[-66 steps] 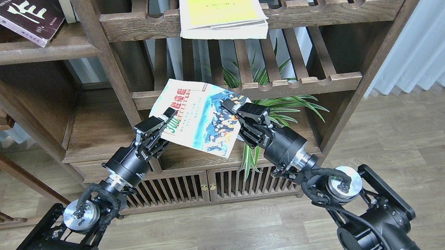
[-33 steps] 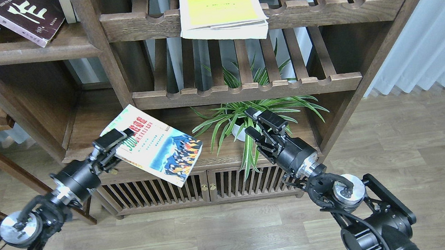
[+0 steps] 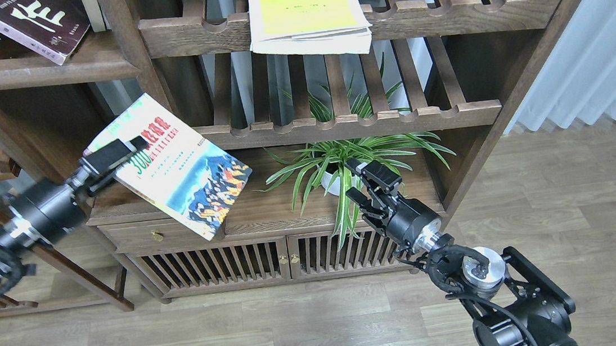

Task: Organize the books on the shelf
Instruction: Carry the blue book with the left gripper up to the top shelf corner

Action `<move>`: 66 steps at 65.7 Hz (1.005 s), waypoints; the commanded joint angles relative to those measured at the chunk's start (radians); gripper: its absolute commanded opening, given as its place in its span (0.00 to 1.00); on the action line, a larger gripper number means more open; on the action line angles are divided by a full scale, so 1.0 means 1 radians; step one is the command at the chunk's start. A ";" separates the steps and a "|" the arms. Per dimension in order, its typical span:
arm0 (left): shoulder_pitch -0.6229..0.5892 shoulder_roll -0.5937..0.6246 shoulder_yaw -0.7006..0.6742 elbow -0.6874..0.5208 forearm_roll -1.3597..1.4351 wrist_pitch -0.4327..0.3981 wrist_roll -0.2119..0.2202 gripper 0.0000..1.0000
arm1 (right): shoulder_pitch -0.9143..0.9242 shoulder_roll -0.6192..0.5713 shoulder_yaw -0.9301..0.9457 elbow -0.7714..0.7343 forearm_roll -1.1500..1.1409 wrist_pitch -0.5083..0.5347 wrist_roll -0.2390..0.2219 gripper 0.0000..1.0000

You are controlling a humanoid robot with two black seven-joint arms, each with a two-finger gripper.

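the big wooden bookcase (image 3: 462, 68) fills most of the view. it has slatted shelves with wavy front rails in the middle, and a flat dark-brown plank shelf (image 3: 44, 74) at the top left.

the thin yellow-green book (image 3: 305, 12) lies on the top slatted shelf, and its near edge hangs over the front rail. the maroon book (image 3: 25, 22) with big white characters lies flat on the plank shelf, partly cut off by the top of the view.

the green plant (image 3: 346, 163) sits in a white pot on the low cabinet surface (image 3: 272, 213), under the lower slatted shelf.

the "300" book (image 3: 171, 163), white on top with a blue picture below, is up in the air on the left. it is tilted, with its white end high and its blue end low. it hangs in front of the space below the plank shelf and touches no shelf.

the left claw (image 3: 114, 155) grips the "300" book at its white top corner. 1 black finger (image 3: 111, 152) lies flat on the cover, and the other is hidden behind the book.

the right claw (image 3: 368, 181) is low, just in front of the plant leaves. its fingers stand a little apart, and it holds nothing. it is well apart from the "300" book.
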 commanded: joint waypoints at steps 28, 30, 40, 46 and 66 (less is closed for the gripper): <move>-0.010 0.241 -0.083 -0.047 -0.002 0.000 0.000 0.03 | 0.006 0.000 -0.005 -0.016 -0.006 -0.005 -0.001 0.82; -0.010 0.254 -0.094 -0.047 -0.002 0.000 0.000 0.03 | 0.006 0.000 -0.005 -0.018 -0.006 -0.005 -0.001 0.82; -0.027 0.306 -0.123 -0.039 -0.002 0.000 0.000 0.03 | 0.006 0.000 -0.006 -0.018 -0.006 -0.005 -0.001 0.82; -0.072 0.329 -0.131 -0.030 -0.002 0.000 0.000 0.03 | 0.006 0.000 -0.008 -0.018 -0.006 -0.005 -0.001 0.82; -0.260 0.366 -0.116 0.059 -0.002 0.000 0.000 0.03 | 0.007 0.000 -0.009 -0.018 -0.008 -0.005 -0.001 0.82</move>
